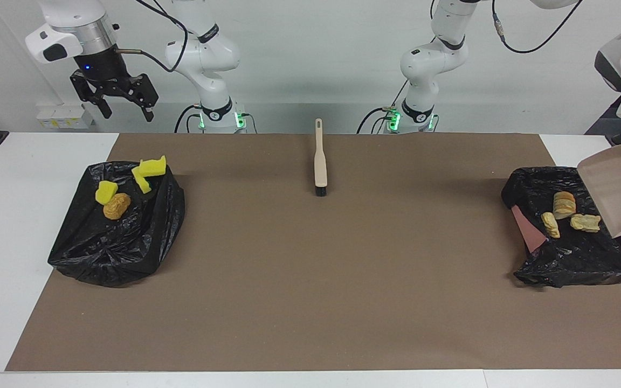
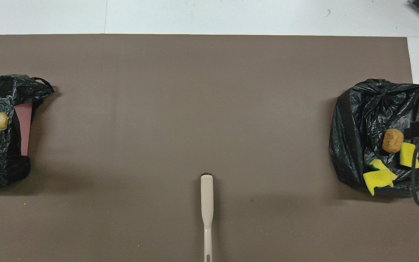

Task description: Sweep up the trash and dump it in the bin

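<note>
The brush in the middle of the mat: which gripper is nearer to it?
The right one. The right gripper, open, hangs above the table near the bag with yellow sponge bits. The left gripper is out of view, holding the dustpan over the other bag. The brush lies between them.

There's the beige brush (image 1: 320,167), flat on the brown mat (image 1: 310,280), well apart from the right gripper (image 1: 127,114), toward the left arm's end. The beige dustpan (image 1: 620,188) hangs tilted, farther still that way.

You see two glossy white jointed arms (image 1: 202,48) at the frame's top, black joint rings, green base lights, looping black cables, silver wrist collar, black two-finger gripper (image 1: 124,108) with blue light, upper left.
</note>
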Available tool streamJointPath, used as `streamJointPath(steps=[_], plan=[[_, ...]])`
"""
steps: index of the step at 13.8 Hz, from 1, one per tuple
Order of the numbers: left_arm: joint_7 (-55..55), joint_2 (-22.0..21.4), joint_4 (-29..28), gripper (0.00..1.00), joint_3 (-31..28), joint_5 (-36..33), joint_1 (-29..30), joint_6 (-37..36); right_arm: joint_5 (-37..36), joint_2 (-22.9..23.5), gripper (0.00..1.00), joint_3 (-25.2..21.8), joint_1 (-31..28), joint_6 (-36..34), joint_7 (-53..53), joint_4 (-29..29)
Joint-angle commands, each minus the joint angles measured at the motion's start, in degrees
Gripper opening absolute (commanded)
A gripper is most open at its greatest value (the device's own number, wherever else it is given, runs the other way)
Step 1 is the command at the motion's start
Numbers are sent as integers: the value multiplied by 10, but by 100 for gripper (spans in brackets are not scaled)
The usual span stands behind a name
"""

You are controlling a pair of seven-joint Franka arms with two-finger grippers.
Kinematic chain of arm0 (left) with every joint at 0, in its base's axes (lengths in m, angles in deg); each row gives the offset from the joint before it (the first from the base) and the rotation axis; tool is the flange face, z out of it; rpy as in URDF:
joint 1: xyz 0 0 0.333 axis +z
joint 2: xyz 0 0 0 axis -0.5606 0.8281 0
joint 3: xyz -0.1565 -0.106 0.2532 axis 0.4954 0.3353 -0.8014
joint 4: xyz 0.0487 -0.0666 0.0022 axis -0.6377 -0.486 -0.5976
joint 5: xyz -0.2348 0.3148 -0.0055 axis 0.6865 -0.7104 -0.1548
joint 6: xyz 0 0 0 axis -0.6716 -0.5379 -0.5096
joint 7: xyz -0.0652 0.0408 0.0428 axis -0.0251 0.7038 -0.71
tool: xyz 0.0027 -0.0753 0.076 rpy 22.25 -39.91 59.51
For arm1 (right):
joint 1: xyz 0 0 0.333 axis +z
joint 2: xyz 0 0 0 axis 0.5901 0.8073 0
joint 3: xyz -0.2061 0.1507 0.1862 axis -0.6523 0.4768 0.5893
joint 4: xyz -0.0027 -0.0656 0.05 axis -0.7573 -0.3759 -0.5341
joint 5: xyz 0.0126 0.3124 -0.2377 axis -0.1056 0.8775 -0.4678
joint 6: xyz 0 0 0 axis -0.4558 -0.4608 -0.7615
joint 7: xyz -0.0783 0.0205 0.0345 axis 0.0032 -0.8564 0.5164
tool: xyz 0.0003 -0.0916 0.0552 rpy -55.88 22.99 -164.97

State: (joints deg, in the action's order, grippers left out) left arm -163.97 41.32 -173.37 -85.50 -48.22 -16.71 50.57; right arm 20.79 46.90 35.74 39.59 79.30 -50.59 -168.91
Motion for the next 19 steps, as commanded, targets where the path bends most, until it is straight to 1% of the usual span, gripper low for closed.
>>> streamJointPath(steps=[1,2,7,9,10,12,16,19], plan=[[58,-18,-16,0,-5,58,-43,-54,-1,-10,100,-3,1,13,-21,-14],[86,-18,-15,0,-5,92,-54,-74,-1,-9,100,-3,1,14,-21,-15],[232,-20,-14,0,-5,208,-103,-146,-1,-11,100,-5,3,13,-21,-19],[277,-23,-15,0,-4,243,-119,-164,-1,-11,100,-23,21,13,-19,-19],[288,-24,-16,0,-4,262,-122,-176,-1,-11,100,-26,21,14,-20,-19],[360,-29,-22,0,-4,320,-142,-190,-1,-10,100,-25,14,14,-22,-19],[510,-33,-24,0,-4,383,-198,-215,0,-10,100,-22,6,15,-23,-19],[626,-47,-45,0,-4,425,-254,-217,0,-10,100,-21,4,15,-23,-19]])
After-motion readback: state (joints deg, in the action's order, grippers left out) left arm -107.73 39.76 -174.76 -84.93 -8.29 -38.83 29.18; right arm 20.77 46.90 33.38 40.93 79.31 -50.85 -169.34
